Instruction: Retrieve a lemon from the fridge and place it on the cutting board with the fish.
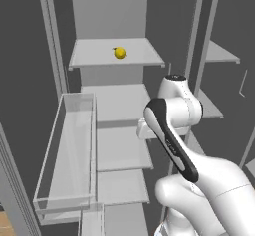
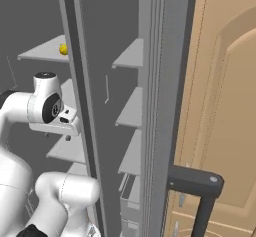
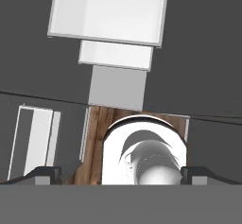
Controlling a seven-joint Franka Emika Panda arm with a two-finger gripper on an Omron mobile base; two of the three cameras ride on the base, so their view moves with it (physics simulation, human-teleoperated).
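Note:
The fridge [image 1: 109, 11] stands open in front of me, its pale shelves stacked one above the other. On an upper shelf [image 1: 94, 56] lies the lemon [image 1: 119, 53], small and bright yellow; the right base view has the lemon [image 2: 63, 49] at the far left. My gripper [image 3: 121, 175] hangs well below the lemon and points down. Its fingertips [image 3: 45, 173] are spread wide with nothing between them, so it is open. In the right base view the gripper [image 2: 57, 136] sits under the white wrist. The cutting board and the fish are out of view.
A clear door bin [image 1: 64, 150] juts out at the left, close to the arm. A second fridge compartment [image 2: 125, 106] with its own shelves stands to the arm's right. Beyond it are a tan panel [image 2: 225, 106] and a dark bar handle [image 2: 195, 181].

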